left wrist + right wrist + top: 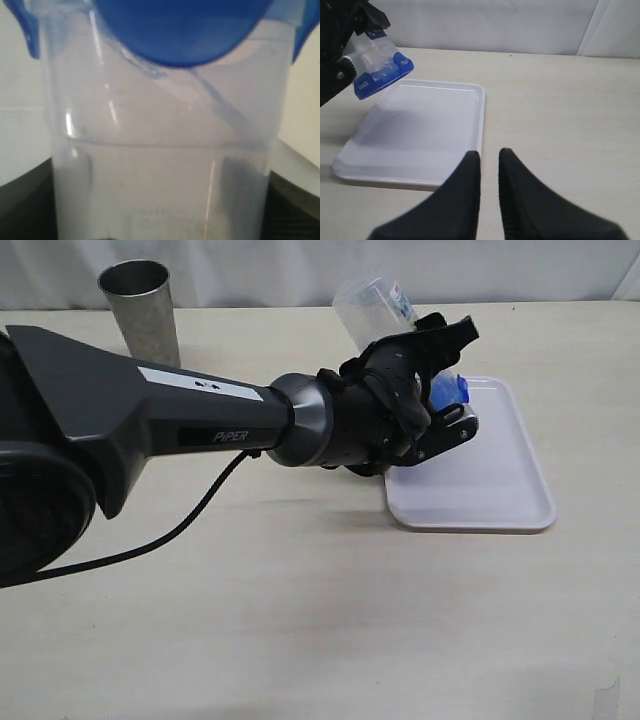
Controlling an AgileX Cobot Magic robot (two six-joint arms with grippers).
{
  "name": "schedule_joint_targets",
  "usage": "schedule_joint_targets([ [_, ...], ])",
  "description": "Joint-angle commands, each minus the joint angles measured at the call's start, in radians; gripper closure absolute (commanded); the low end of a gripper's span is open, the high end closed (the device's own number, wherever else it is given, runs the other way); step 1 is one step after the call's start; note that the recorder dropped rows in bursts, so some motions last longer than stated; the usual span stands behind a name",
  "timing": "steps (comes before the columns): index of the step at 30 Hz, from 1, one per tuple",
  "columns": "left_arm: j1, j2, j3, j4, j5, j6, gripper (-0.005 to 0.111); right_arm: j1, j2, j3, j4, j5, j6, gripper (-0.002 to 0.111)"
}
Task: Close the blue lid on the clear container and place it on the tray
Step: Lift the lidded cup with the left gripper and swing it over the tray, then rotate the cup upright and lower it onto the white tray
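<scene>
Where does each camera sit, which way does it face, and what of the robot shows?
Exterior: off the arms, looking along the left arm to the left gripper, the clear container, the tray, a steel cup.
Left wrist: on that arm, pressed close to the container and the blue lid; dark jaws at the edges.
Right wrist: faces across the tray; right gripper in front.
Shared: container and lid, all three.

Translucent plastic container [165, 150], glossy tray [420, 125]

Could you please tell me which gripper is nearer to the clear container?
Left. The left gripper grips the clear container, holding it tilted over the tray. The right gripper is empty and apart, across the tray from it.
</scene>
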Motion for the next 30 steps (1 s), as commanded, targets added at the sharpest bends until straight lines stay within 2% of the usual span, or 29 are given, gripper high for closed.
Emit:
schedule_joint_targets([
  [1, -0.002, -0.011, -0.010, 0.018, 0.031, 0.123, 0.107, -0.007, -0.004, 0.001, 0.001, -0.007, 0.002, 0.095],
  [12, -0.002, -0.011, -0.010, 0.018, -0.012, 0.121, 0.107, -0.007, -0.004, 0.001, 0.001, -0.007, 0.002, 0.095],
  [15, -0.002, -0.011, -0.010, 0.018, -0.024, 0.056, 0.107, -0.007, -0.004, 0.001, 0.001, -0.007, 0.002, 0.095],
  [18, -0.002, -0.011, -0.010, 0.018, -0.069, -0.197, 0.107, -0.007, -0.004, 0.001, 0.001, -0.007, 0.002, 0.095],
  [21, 0.003, -0.011, -0.010, 0.018, -0.179, -0.467, 0.107, -0.007, -0.004, 0.001, 0.001, -0.007, 0.002, 0.095],
  [27, 0.051, -0.011, -0.064, 0.018, -0.523, -1.038, 0.107, -0.007, -0.004, 0.001, 0.001, -0.007, 0.002, 0.095],
  [30, 0.088, -0.007, -0.106, 0.018, -0.692, -1.259, 0.107, -0.007, -0.004, 0.001, 0.001, -0.007, 0.002, 0.095],
])
